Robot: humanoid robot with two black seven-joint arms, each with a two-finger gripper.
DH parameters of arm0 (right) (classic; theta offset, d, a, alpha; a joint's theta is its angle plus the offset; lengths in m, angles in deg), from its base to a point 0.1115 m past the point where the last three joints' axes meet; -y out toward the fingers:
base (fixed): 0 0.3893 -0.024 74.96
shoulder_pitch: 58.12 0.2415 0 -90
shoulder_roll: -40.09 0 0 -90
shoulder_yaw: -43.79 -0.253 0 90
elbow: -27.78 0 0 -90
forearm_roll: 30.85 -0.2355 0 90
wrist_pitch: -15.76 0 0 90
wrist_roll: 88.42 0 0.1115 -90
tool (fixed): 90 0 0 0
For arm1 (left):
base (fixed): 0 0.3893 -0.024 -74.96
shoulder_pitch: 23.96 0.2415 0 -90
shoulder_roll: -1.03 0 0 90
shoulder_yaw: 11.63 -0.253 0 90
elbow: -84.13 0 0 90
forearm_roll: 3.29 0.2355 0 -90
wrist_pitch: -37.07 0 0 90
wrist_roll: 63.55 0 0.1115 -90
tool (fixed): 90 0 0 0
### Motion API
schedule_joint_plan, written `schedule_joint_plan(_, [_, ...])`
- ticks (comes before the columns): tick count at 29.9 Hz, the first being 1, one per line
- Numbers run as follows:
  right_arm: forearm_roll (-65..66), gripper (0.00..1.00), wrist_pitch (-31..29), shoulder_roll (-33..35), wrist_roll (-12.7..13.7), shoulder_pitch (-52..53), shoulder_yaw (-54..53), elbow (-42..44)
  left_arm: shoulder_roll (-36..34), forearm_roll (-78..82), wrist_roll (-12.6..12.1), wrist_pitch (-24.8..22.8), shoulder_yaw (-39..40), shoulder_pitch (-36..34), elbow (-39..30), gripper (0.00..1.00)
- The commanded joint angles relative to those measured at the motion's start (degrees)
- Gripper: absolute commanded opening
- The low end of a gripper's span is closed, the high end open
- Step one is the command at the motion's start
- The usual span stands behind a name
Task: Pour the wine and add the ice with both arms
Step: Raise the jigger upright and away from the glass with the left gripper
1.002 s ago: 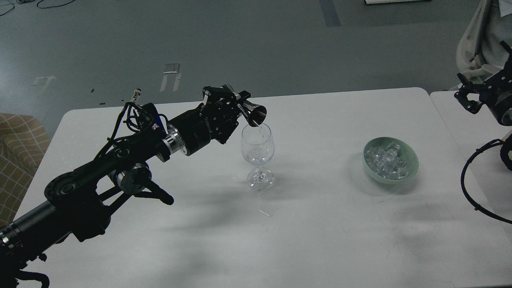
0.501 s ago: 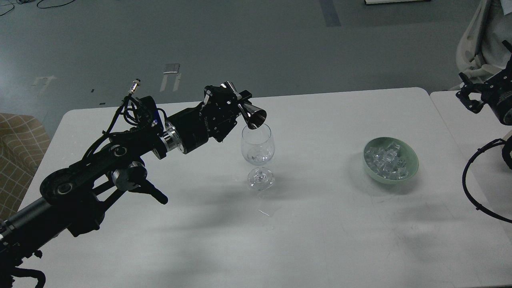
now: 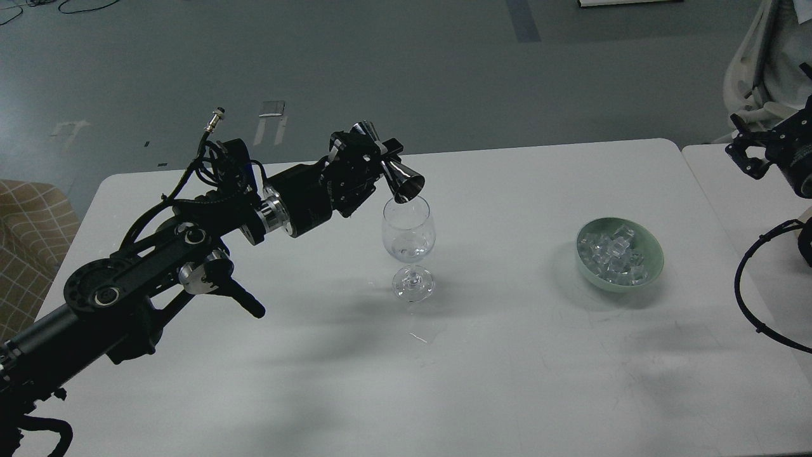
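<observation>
A clear stemmed wine glass [image 3: 408, 247] stands upright mid-table with a little clear wine [image 3: 407, 252] in its bowl. My left gripper [image 3: 380, 160] is shut on a shiny metal jigger [image 3: 392, 170], tilted with its mouth over the glass rim. A heap of clear ice cubes [image 3: 612, 254] lies in a pale green bowl [image 3: 653, 257] to the right of the glass. My right gripper [image 3: 755, 155] hovers at the far right edge, well away from the bowl; its fingers are spread apart and empty.
The white table [image 3: 520, 355] carries a small wet spill [image 3: 419, 336] in front of the glass. A second white table [image 3: 729, 209] abuts on the right. A plaid chair [image 3: 25, 241] stands left. A black cable loop [image 3: 752, 298] hangs at the right.
My left arm has lifted and drawn back slightly, keeping the jigger tilted over the glass. The visible stream into the glass has stopped. The right gripper has shifted slightly.
</observation>
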Motion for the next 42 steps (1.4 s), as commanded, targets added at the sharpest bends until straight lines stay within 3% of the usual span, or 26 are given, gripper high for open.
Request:
schedule_joint_plan(1, [0.0, 1.00, 0.0, 0.5, 0.0, 0.0, 0.0, 0.0, -0.7, 2.8, -0.1, 0.0, 0.1, 0.0, -0.9, 0.00])
schedule_joint_plan(42, [0.0, 1.00, 0.0, 0.7, -0.2, 0.0, -0.2, 0.0, -3.1, 15.4, -0.4, -0.3, 0.1, -3.3, -3.8, 0.00])
